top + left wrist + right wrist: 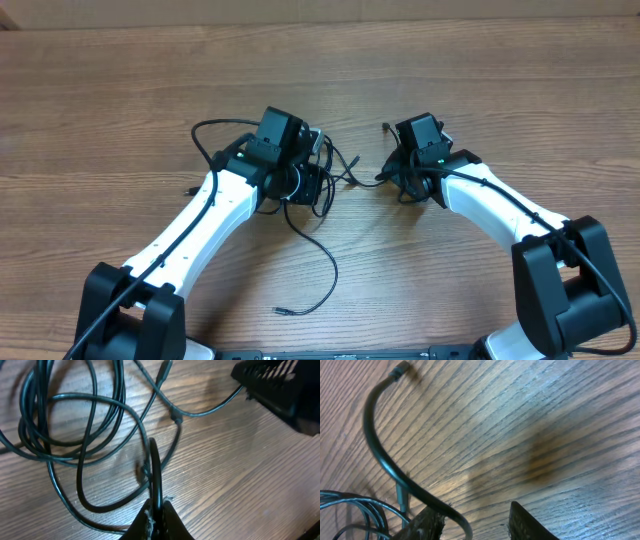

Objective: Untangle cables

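Left tool (158, 508) pinches a cable (154, 462); right tool (476, 517) stands parted.

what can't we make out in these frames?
- Overhead: the left arm covers much of the cables; crossings unreadable.
- Left wrist: bottom edge crops the left hand; the black shape top right is blurred.
- Right wrist: the plug-tipped cable leaves the bottom edge between the right hand's fingers; contact unclear.
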You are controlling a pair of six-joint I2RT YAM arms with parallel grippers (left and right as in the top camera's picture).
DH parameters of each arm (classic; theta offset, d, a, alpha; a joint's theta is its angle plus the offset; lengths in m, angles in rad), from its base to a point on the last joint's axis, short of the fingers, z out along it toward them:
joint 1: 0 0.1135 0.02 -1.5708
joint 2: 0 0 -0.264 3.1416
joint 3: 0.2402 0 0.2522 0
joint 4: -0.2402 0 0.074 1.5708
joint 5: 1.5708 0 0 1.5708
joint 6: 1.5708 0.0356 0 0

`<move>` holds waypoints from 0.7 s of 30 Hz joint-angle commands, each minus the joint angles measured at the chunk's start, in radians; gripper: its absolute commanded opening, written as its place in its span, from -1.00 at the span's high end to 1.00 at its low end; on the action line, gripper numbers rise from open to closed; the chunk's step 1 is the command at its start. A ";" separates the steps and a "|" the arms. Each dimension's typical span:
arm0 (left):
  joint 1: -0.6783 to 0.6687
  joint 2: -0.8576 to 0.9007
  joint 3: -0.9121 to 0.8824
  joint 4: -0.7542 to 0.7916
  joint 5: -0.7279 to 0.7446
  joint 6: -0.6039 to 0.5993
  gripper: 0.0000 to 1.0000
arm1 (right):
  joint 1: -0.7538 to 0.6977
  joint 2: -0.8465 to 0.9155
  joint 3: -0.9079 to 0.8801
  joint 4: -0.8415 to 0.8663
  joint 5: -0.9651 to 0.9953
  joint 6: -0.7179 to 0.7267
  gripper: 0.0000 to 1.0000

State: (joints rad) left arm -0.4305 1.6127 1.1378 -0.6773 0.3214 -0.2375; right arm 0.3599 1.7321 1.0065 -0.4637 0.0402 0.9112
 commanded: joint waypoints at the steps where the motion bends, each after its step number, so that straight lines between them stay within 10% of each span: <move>1: 0.003 -0.014 0.089 0.002 -0.043 -0.014 0.85 | -0.002 -0.023 -0.005 0.005 0.015 -0.003 0.17; 10: 0.006 -0.014 0.162 0.063 -0.206 -0.035 0.08 | -0.002 -0.023 -0.005 0.005 0.016 -0.003 0.08; 21: 0.019 0.015 0.158 0.068 -0.396 -0.099 0.03 | -0.002 -0.023 -0.005 0.005 0.015 -0.003 -0.01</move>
State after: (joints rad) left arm -0.4171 1.6131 1.2858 -0.6121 -0.0048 -0.3161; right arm 0.3599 1.7321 1.0065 -0.4629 0.0414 0.9115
